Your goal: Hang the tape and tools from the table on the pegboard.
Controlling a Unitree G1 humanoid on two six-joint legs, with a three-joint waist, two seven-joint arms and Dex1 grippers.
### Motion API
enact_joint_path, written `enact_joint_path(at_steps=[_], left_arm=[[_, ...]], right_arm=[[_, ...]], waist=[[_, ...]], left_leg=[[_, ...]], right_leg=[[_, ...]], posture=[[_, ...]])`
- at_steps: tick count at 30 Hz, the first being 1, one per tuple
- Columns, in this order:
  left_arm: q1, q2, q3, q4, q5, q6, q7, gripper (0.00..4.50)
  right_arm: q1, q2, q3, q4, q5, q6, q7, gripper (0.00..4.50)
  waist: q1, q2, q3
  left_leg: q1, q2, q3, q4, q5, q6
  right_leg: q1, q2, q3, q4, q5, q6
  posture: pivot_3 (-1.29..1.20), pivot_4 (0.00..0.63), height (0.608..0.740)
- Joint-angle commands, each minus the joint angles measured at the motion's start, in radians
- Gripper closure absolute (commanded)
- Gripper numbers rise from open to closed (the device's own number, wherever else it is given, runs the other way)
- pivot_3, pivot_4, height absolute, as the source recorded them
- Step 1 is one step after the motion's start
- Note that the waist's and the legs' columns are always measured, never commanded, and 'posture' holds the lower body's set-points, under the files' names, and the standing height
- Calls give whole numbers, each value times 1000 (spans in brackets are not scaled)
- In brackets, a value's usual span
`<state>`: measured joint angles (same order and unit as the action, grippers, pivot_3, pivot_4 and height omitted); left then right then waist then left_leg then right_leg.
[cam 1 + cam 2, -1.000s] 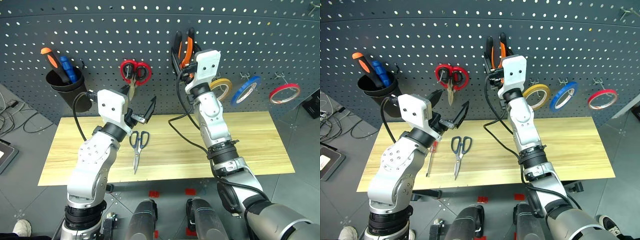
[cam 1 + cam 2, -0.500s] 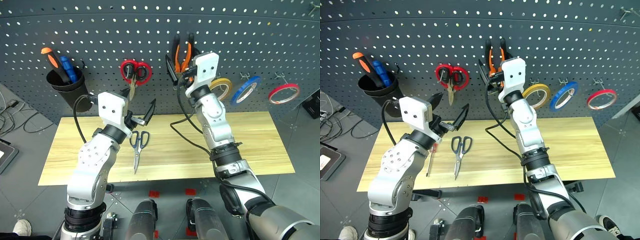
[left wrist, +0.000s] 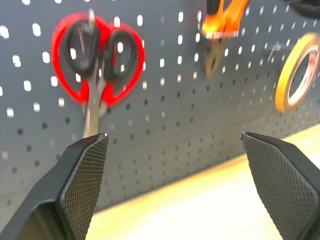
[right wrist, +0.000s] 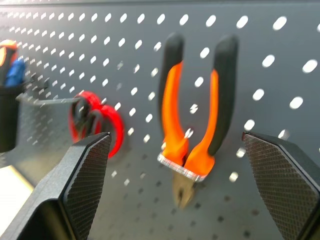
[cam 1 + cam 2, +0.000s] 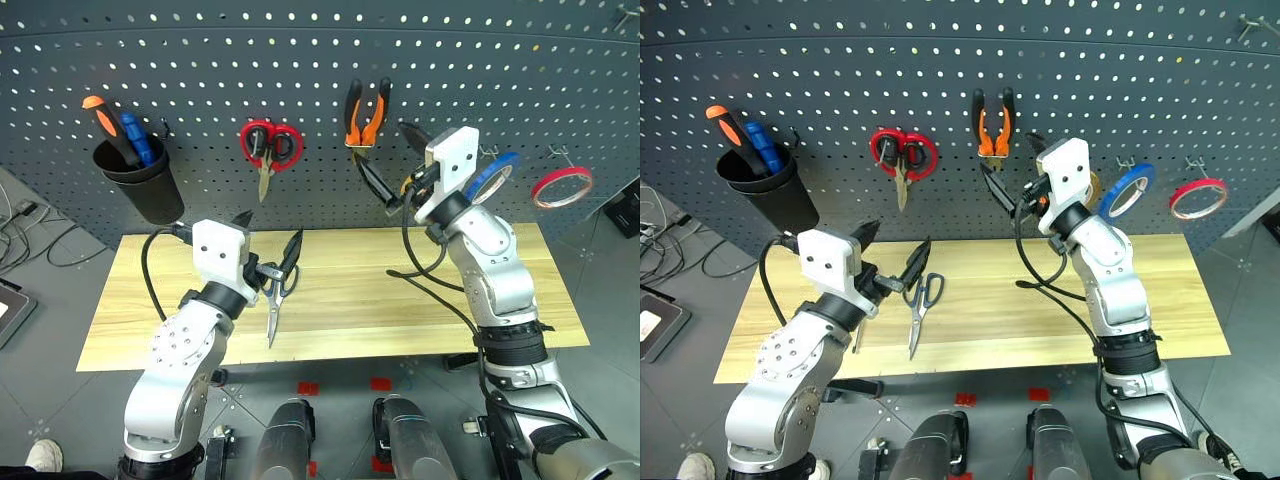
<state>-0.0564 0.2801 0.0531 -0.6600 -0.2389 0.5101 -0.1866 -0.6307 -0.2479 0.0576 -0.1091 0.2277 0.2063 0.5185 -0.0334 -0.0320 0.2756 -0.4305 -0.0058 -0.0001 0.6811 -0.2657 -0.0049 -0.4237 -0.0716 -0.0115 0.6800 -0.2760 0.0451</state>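
The orange-and-black pliers (image 5: 363,115) hang on the pegboard (image 5: 200,60), apart from any gripper. My right gripper (image 5: 394,160) is open and empty, just right of and below them; the right wrist view looks straight at the pliers (image 4: 197,115). The dark-handled scissors (image 5: 275,295) lie on the table (image 5: 400,290). My left gripper (image 5: 268,236) hovers open and empty just above their handles. A thin screwdriver shaft (image 5: 856,338) pokes out from under the left arm. The red tape (image 5: 561,185) hangs at the far right of the pegboard.
Red-handled scissors (image 5: 270,145) hang left of the pliers. A black cup (image 5: 135,175) at the far left holds an orange and a blue screwdriver. A blue tape ring (image 5: 490,178) hangs beside the right gripper, and a yellow tape ring (image 3: 300,72) hangs nearby.
My right gripper has drawn back from the pliers to the right and downward, leaving them hanging on the pegboard. The left gripper has sunk lower towards the table.
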Motion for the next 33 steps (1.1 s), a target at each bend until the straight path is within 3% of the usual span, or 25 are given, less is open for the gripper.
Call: enact_joint_path(at_steps=[1, 9, 16, 25, 33], left_arm=[[54, -46, 6, -22, 79, 50, 120, 0], [66, -151, -32, 140, 189, 190, 265, 0], [8, -168, -5, 307, 200, 285, 272, 0], [-107, -108, -5, 449, 207, 371, 228, 0], [-180, -104, -4, 541, 151, 409, 134, 0]], right_arm=[[68, -89, 32, -108, 80, 16, 181, 24], [211, -234, 120, -65, 93, -122, 499, 24], [219, -259, 149, 34, 73, -231, 621, 24], [197, -239, 179, 106, 28, -237, 628, 24], [198, -231, 181, 62, 30, -182, 605, 24]], waist=[[0, 0, 0], [-2, -1, 8], [-11, -1, 53], [-19, 1, 113], [-19, 4, 131]], left_leg=[[1, 0, -1, 0, -2, 3], [4, 0, -1, 1, -4, 7], [10, 0, 0, 1, -5, 8], [11, 1, 0, 1, -4, 8], [13, 1, 0, 1, -4, 7]], right_leg=[[2, 0, 0, -1, 0, 0], [5, 0, 0, 0, 0, 0], [9, -1, 1, 0, 0, -1], [10, -2, 0, 1, -1, -1], [12, -2, -1, 1, 0, -1]], posture=[[-72, 272, 740], [-99, 346, 740], [-119, 427, 740], [-120, 474, 740], [-138, 496, 740]])
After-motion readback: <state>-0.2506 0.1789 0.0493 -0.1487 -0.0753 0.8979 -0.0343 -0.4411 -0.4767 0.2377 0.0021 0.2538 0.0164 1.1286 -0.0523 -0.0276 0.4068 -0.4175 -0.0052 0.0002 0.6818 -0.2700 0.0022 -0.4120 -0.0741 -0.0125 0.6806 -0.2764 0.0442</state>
